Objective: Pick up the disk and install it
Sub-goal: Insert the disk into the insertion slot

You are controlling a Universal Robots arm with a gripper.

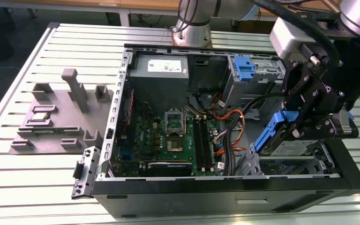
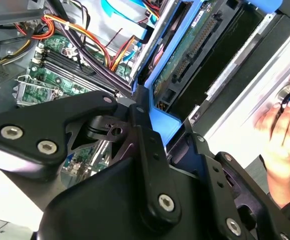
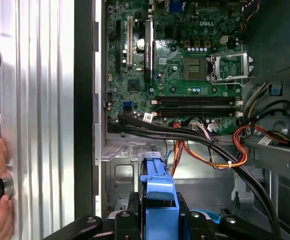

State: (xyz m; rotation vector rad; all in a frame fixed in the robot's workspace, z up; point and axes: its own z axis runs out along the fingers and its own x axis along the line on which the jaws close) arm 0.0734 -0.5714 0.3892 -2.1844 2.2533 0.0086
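Blue side rails mark the disk, pinched on edge in the gripper, its long axis tilted steeply down toward the metal drive cage just beneath, at the case's corner on the exterior view's right. Orange and black cables run close beside that bay, bordering the motherboard. A person's hand rests outside the case, over the tabletop.

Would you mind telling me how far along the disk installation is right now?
Done: the disk is off its resting place and up in the air. In hand: the gripper is shut on it, holding it tilted over the drive cage of the open case. Left: it is not yet seated in that cage.
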